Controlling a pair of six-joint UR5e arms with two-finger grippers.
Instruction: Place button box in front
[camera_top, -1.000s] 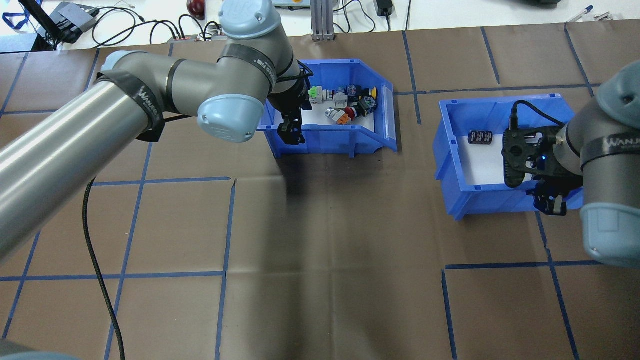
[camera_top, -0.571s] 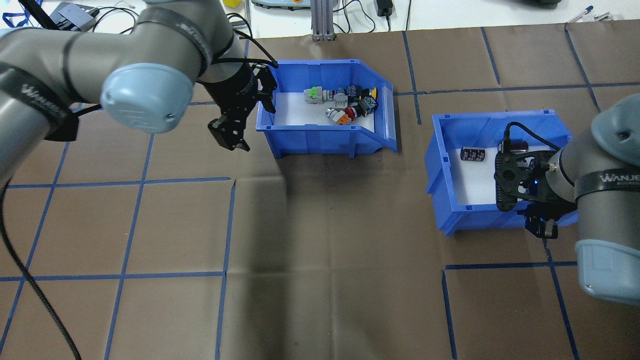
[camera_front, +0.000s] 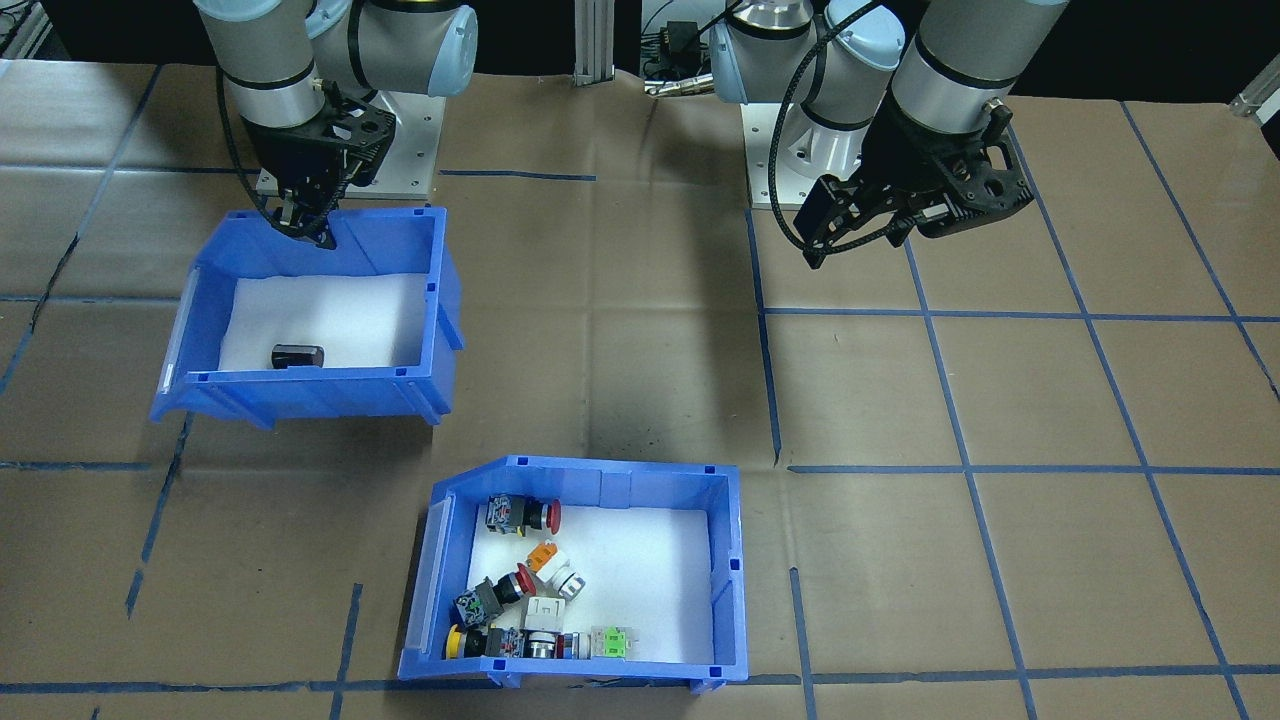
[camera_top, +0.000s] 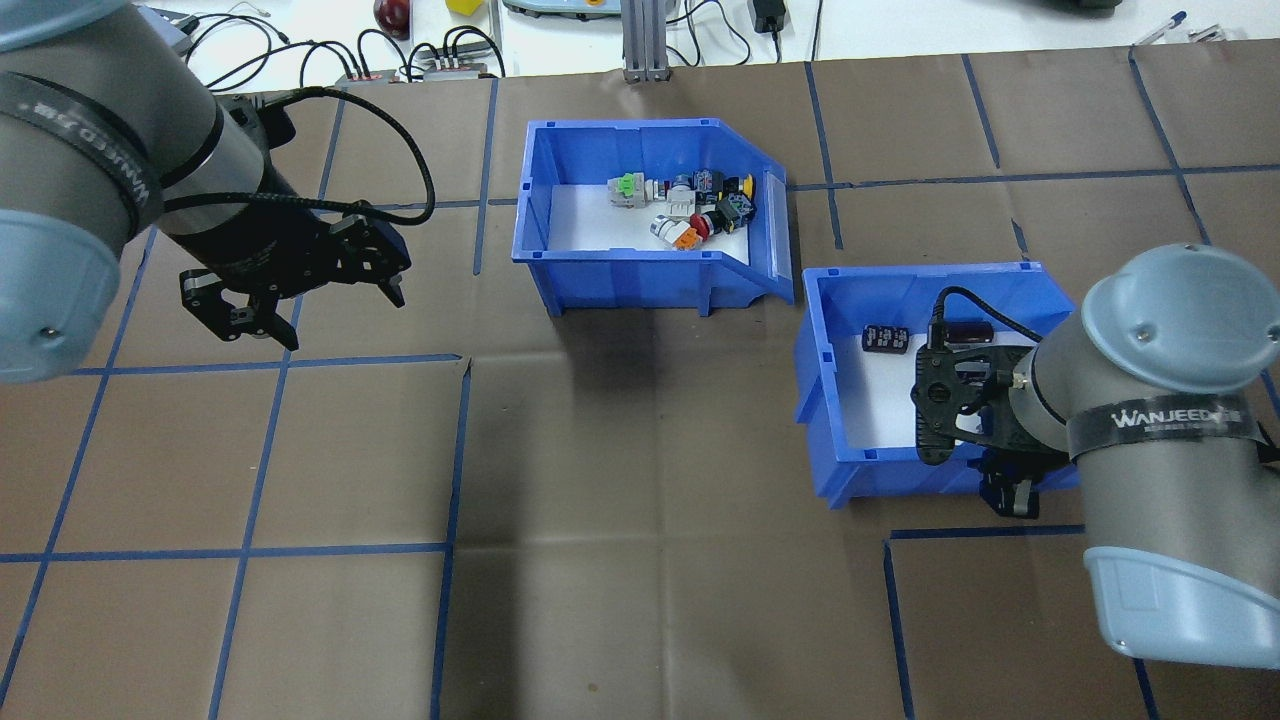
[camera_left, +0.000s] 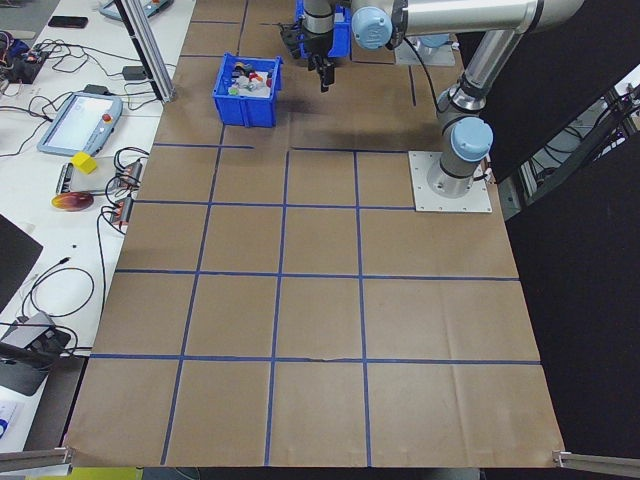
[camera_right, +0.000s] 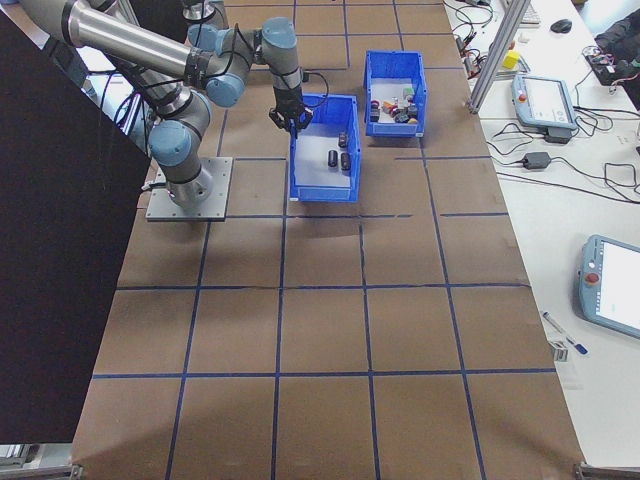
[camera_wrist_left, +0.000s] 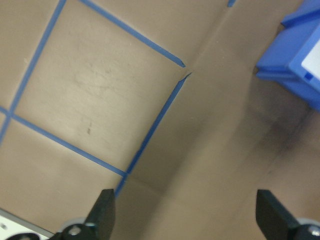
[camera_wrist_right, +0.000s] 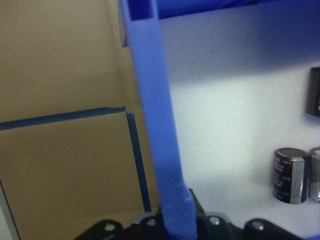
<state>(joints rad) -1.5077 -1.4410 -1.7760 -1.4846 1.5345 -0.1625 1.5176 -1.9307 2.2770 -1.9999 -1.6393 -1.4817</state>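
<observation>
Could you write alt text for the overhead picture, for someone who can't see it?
Two blue bins sit on a brown table: the button box far centre, holding colourful push-buttons, and another bin at right with black cylinders. The right gripper grips that bin's near wall; the left gripper hangs open at left.

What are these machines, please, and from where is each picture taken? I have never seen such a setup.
These are two robot arms at a table covered in brown paper. Two pictures look down on the table, one from behind the robot and one facing it, two look from the table's ends, and two come from cameras on the wrists. Two blue bins stand on the paper. The button box holds coloured push-buttons and no arm touches it. The left tool hangs open over bare paper, holding nothing. The right tool is closed on the near wall of the other bin, which holds small black cylinders.
</observation>
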